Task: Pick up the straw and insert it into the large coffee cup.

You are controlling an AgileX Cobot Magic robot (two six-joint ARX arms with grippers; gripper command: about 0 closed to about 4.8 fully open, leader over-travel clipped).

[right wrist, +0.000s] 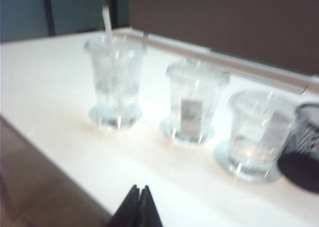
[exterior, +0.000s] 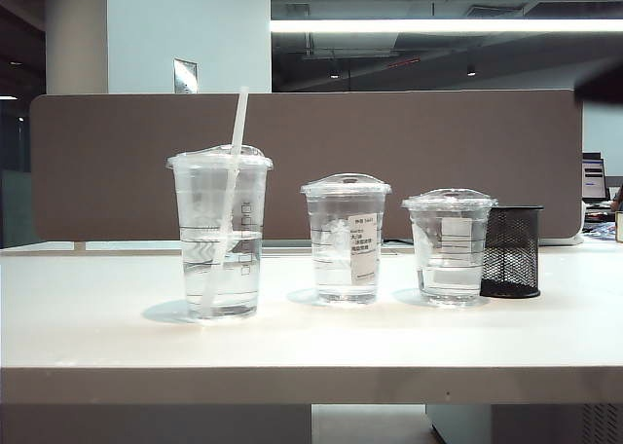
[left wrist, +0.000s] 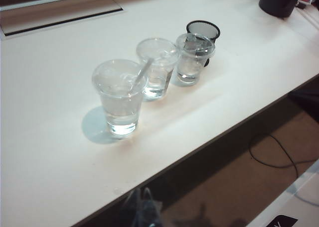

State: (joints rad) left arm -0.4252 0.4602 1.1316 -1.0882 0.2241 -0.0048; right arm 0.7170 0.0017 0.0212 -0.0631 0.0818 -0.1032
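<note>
The straw (exterior: 231, 186) is standing inside the large coffee cup (exterior: 220, 235), passing through the domed lid, leaning, and rising well above the rim; its lower end is sitting in the clear liquid near the cup's base. This cup is occupying the left end of a row of 3 lidded clear cups on the white table (exterior: 311, 342). The medium cup (exterior: 346, 238), bearing a white label, is standing in the middle, and the short cup (exterior: 450, 245) is standing on the right, just beside a black mesh holder (exterior: 512, 251). My right gripper (right wrist: 140, 199) is hanging off the table's near edge, well apart from the cups, with its 2 dark fingers pressed together and gripping nothing. My left gripper (left wrist: 141, 207) is showing only as a blurred dark shape below the table's front edge, apart from every cup; I cannot tell whether its jaws are parted or closed. A dark gripper tip is appearing at the upper right edge of the exterior view.
</note>
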